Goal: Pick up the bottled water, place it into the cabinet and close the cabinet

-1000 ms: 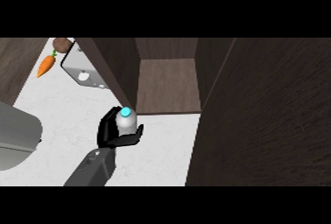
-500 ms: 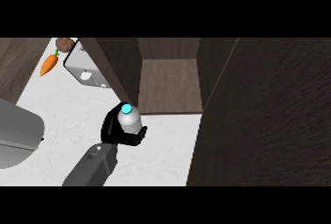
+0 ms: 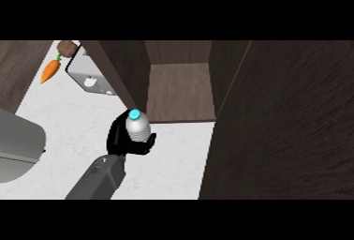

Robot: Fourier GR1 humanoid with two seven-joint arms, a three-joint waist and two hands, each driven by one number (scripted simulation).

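Note:
The bottled water [image 3: 139,127] is a clear ribbed bottle with a cyan cap. It stands upright in my left hand [image 3: 120,139], whose black fingers curl round its lower part and hide it. Hand and bottle hover over the white counter [image 3: 173,159], just in front of the left corner of the open dark wood cabinet [image 3: 180,91]. The cabinet's inner shelf shows bare. A large dark panel, apparently the cabinet's open door [image 3: 290,131], fills the right side of the view. My right hand does not show.
An orange carrot [image 3: 50,70] and a brown lump [image 3: 67,47] lie at the far left of the counter. A grey flat object [image 3: 90,77] leans by the cabinet's left wall. A big grey body [image 3: 17,145] sits at the left edge.
My left hand has carried the bottle a little farther away from me, closer to the cabinet's front edge. The grip on the bottle is unchanged.

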